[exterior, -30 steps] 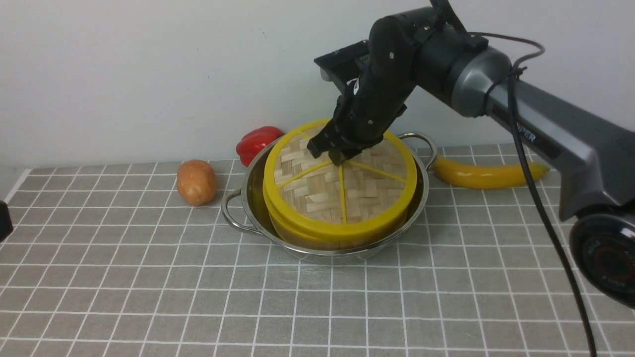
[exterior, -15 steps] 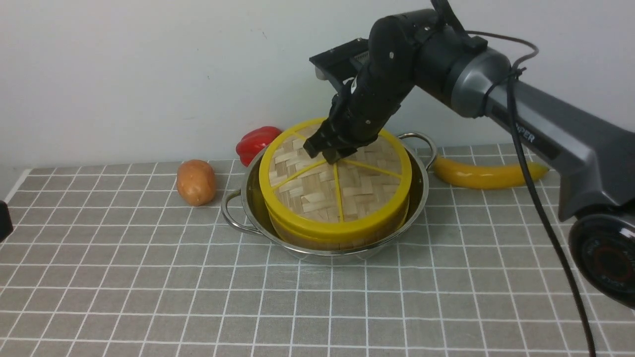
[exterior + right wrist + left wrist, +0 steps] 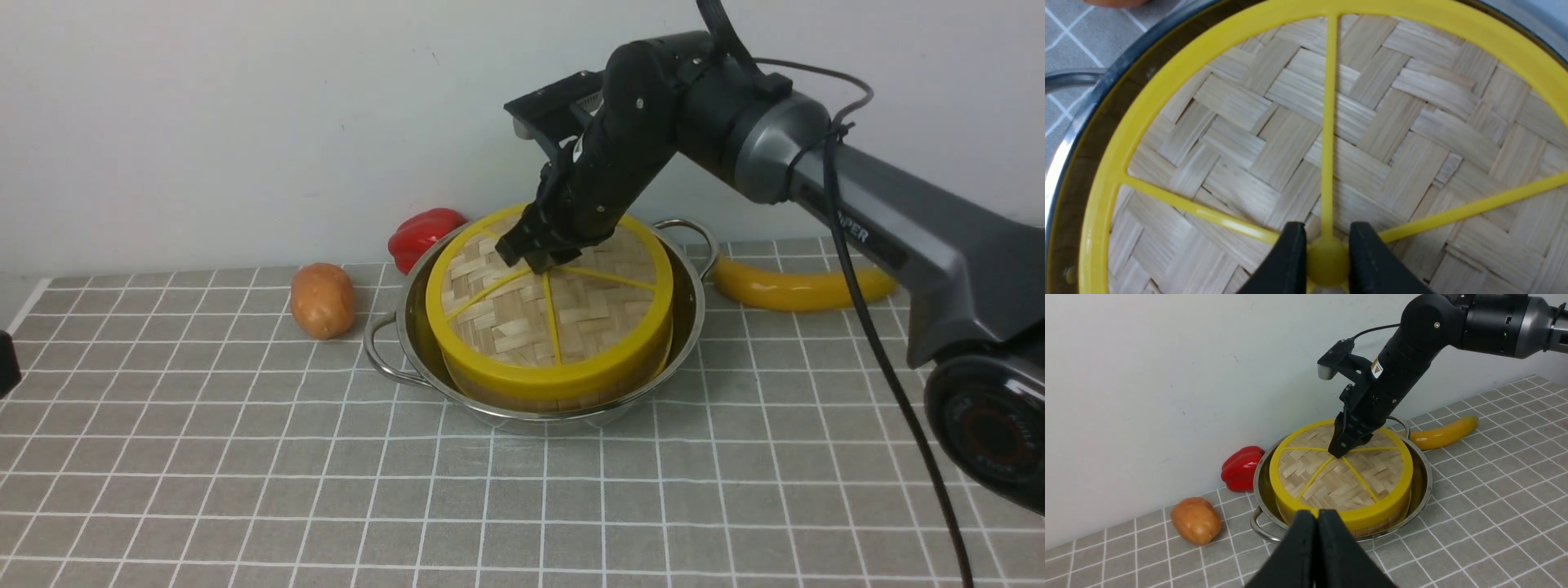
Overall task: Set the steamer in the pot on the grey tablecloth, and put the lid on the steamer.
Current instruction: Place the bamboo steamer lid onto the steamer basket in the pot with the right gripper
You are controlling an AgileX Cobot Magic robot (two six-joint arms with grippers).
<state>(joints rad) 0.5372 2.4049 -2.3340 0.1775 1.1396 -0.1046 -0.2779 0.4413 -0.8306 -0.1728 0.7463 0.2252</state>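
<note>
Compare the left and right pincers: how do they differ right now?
Left pincer is shut and empty, jaws pressed together; right pincer is closed on the lid's yellow centre knob. Left pincer hangs back from the pot, touching nothing; right pincer reaches down onto the lid over the pot. Both are black two-finger pincers.

right claw (image 3: pixel 535 260) | below: lid (image 3: pixel 571 327) blocks | left: red pepper (image 3: pixel 424 233), potato (image 3: pixel 323 299) beside pot (image 3: pixel 415 322) | right: banana (image 3: pixel 796 287) by pot handle, own arm (image 3: pixel 865 212) above it | behind: wall (image 3: pixel 245 122) close | nearer the robot: open grey tablecloth (image 3: pixel 522 506), wide passage
</note>
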